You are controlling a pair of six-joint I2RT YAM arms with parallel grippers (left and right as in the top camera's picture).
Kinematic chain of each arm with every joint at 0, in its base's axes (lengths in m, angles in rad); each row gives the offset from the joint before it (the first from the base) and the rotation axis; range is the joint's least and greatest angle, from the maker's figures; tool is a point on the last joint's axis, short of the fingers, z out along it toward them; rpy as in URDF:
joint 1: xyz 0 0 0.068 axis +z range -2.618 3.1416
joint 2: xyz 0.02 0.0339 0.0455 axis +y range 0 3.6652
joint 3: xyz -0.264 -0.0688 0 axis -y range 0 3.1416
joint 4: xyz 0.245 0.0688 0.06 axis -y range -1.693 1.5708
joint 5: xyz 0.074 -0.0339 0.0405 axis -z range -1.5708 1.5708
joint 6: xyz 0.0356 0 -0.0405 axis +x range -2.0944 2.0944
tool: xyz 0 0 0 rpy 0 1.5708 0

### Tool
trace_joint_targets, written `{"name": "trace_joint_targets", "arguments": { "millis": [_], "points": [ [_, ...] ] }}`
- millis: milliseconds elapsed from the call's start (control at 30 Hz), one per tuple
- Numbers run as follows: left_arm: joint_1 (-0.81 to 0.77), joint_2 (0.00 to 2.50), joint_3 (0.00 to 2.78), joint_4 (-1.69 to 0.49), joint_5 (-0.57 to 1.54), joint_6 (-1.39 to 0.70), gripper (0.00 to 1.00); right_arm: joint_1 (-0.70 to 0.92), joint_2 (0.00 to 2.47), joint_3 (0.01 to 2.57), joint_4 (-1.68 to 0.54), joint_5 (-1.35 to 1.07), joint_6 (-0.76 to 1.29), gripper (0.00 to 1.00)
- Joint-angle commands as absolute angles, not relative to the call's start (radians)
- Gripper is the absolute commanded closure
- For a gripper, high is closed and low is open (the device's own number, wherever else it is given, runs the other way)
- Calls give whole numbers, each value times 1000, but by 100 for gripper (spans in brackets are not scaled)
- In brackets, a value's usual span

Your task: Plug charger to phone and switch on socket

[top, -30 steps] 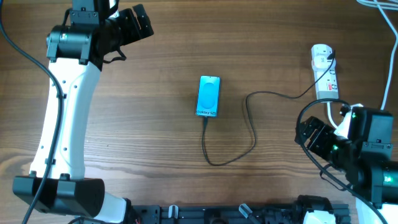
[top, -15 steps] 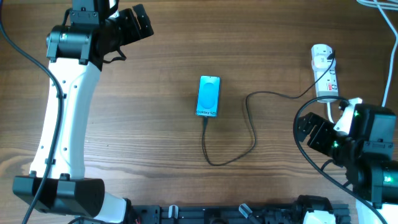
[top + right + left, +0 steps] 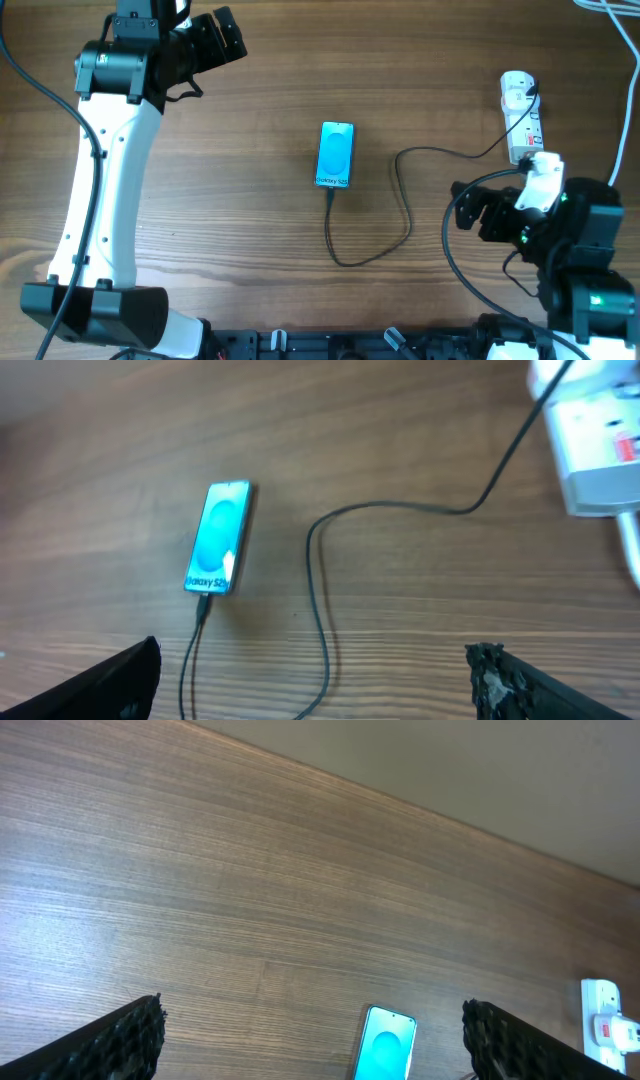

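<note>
The phone [image 3: 336, 154] lies screen up mid-table, cyan screen lit. The charger [image 3: 404, 195], a thin black cable, runs from the phone's bottom edge, loops toward me and rises to its white plug in the socket [image 3: 522, 118] at the far right. Its connector tip [image 3: 204, 604] touches the phone's bottom edge. My right gripper [image 3: 468, 207] is open and empty, left of and below the socket; its view shows the phone [image 3: 217, 538], the charger [image 3: 320, 590] and the socket [image 3: 595, 450]. My left gripper [image 3: 228, 38] is open and empty at the far left; its view shows the phone [image 3: 385, 1045].
A thick white lead [image 3: 618, 35] runs from the socket area off the far right corner. The socket's end shows at the right edge of the left wrist view [image 3: 605, 1025]. The table's far edge [image 3: 400, 805] is there too.
My right arm has moved left, toward the cable loop. The left arm, phone and cable have not moved.
</note>
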State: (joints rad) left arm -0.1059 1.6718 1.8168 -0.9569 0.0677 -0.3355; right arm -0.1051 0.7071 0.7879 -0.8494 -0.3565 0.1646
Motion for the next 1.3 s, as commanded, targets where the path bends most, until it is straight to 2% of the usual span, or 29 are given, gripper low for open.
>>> {"name": "trace_joint_targets", "arguments": {
  "millis": [0, 567, 733, 933, 1267],
  "points": [
    [-102, 1678, 1811, -955, 54, -330, 0, -97, 703, 732, -823, -406, 142, 0],
    [-102, 1678, 1811, -955, 54, -330, 0, -87, 690, 715, -727, -415, 85, 0],
    [-102, 1678, 1811, -954, 54, -330, 0, -7, 499, 613, -570, -344, 79, 0],
    [-102, 1678, 1811, -955, 54, -330, 0, 18, 242, 459, -513, -284, 78, 0],
    [-102, 1678, 1811, -955, 54, -330, 0, 27, 77, 181, -144, -284, 81, 0]
  ]
}}
